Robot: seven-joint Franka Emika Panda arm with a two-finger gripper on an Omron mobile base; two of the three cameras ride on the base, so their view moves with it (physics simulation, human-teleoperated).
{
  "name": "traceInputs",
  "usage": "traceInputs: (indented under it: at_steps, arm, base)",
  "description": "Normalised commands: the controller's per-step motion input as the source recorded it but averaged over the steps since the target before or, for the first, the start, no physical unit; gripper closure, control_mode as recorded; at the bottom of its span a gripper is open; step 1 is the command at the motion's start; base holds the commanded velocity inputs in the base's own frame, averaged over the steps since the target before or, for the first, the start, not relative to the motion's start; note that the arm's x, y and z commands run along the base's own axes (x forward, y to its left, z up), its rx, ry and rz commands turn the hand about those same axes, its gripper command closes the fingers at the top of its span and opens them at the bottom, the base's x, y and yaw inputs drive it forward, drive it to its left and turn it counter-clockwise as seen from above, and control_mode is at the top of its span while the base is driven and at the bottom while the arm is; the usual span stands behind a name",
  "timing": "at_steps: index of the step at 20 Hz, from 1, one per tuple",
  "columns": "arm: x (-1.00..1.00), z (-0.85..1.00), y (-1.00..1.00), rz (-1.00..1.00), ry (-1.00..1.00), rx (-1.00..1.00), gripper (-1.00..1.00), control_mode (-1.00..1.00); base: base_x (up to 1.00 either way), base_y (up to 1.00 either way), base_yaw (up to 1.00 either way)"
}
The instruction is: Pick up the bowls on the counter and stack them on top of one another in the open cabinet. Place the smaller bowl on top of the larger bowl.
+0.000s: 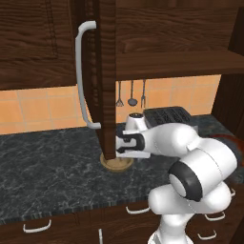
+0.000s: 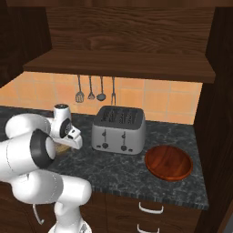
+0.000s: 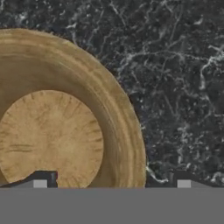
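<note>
While the white arm's jaws (image 3: pixel 107 183) are held wide apart with nothing between them, they are seen in the hand view poised directly above the shallow, light tan, wood-grained round bowl (image 3: pixel 57 118), one dark fingertip over the bowl's paler inside and the other over the bare desk beside the rim. Whether the tips touch the bowl cannot be told.

That smaller bowl (image 1: pixel 117 163) is found in the left base view resting on the long dark grey-black, white-veined stone desk (image 1: pixel 47 162), partly hidden behind the lower edge of the open dark brown wood-grain cabinet door (image 1: pixel 106 81), on which a long curved white handle (image 1: pixel 83 76) is mounted. The arm's wrist is placed just above the bowl.

Further along the desk, a boxy silver-grey toaster (image 2: pixel 119 129) is seen in the right base view, and to its right, nearer the desk's front edge, the wider glossy dark red-brown round bowl (image 2: pixel 169 163) is set, well apart from the tan bowl.

Behind these, dark utensils (image 2: pixel 95 91) are hung on the orange tiled wall (image 2: pixel 168 100), under the open cabinet's brown shelf (image 2: pixel 118 66).
</note>
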Motion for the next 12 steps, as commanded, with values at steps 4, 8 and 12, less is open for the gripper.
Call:
traceInputs:
  at_steps: [4,8,12]
  arm:
    - [0.19,-0.39,0.11,0.00,0.00,0.00,-1.00,-1.00]
    - [0.02,-0.06,0.00,0.00,0.00,0.00,1.00,-1.00]
    - [0.00,0.04,-0.01,0.00,0.00,0.01,1.00,-1.00]
  base:
    - [0.00,0.00,0.00]
    - [0.00,0.00,0.00]
    - [0.00,0.00,0.00]
